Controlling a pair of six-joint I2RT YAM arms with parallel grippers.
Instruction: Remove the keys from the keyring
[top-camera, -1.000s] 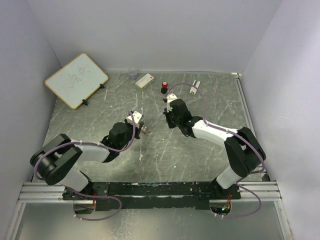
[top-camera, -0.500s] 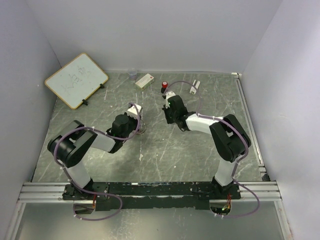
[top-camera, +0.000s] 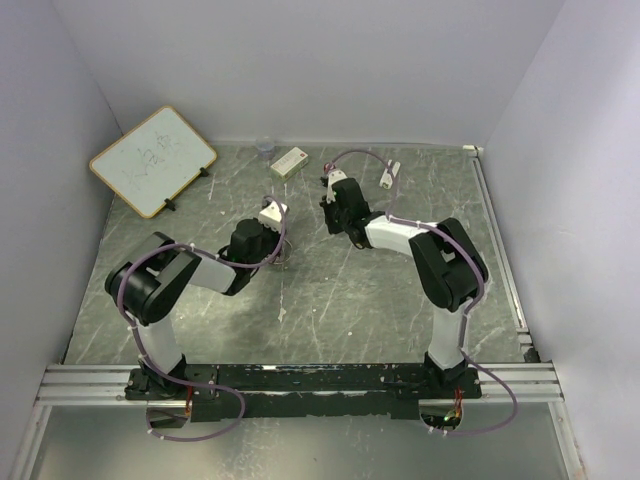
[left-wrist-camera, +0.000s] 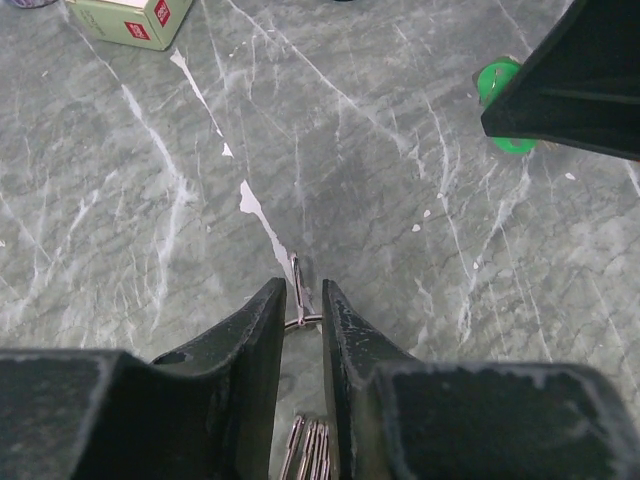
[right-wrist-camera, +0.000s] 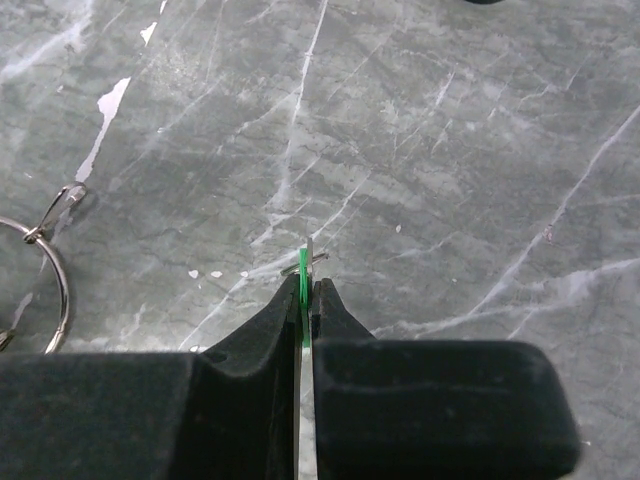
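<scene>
My left gripper (left-wrist-camera: 300, 297) is opening around the thin silvery keyring (left-wrist-camera: 302, 322), whose wire crosses the narrow gap between its fingers. A small clasp (left-wrist-camera: 297, 280) sticks out ahead of it, and thin metal blades (left-wrist-camera: 315, 450) show deeper in the gap. My right gripper (right-wrist-camera: 306, 288) is shut on the green-headed key (right-wrist-camera: 303, 265), held edge-on just above the table. That key also shows in the left wrist view (left-wrist-camera: 503, 85), well apart from the ring. The ring sits at the left edge of the right wrist view (right-wrist-camera: 58, 290). The yellow-orange key head is hidden.
A whiteboard (top-camera: 152, 160) leans at the far left. A small green-white box (top-camera: 289, 162) lies at the back and shows in the left wrist view (left-wrist-camera: 125, 18). A white block (top-camera: 390, 175) and a small cup (top-camera: 264, 148) stand near the back wall.
Both grippers have moved toward the back of the table. The right gripper has carried the green key away from the ring between the left gripper's parted fingers.
</scene>
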